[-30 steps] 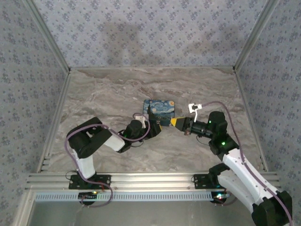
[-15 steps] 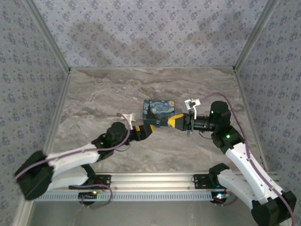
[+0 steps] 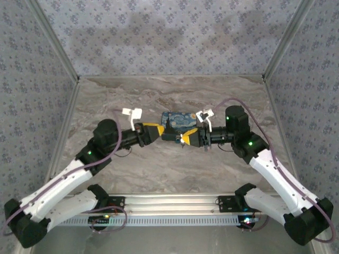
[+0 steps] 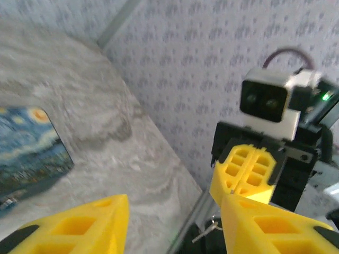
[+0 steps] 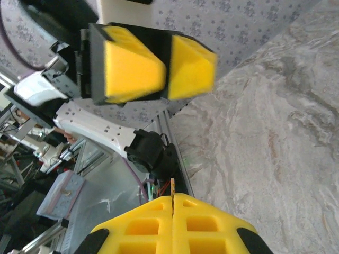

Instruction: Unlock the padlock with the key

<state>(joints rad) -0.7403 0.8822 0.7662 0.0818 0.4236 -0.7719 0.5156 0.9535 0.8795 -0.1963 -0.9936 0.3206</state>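
The starry-night tin (image 3: pixel 176 120) lies on the worktop (image 3: pixel 159 172). Just left of it hangs the left claw (image 3: pixel 153 130), fingers partly apart with nothing between them. At the tin's near edge the right claw (image 3: pixel 185 138) is pressed together, pinching a thin sliver, seemingly the key (image 5: pixel 172 186). I cannot tell where the padlock is.

Soft, even light fell from overhead, leaving faint broad shadows on the blue-patterned wallpaper wall (image 3: pixel 132 37) beyond the left gripper (image 3: pixel 159 130). Motion blur smeared the grey marbled tabletop (image 4: pixel 106 132) ahead of it. At the right gripper (image 5: pixel 172 198), the slim brass key (image 5: pixel 172 185) looked crisp and brightly lit.
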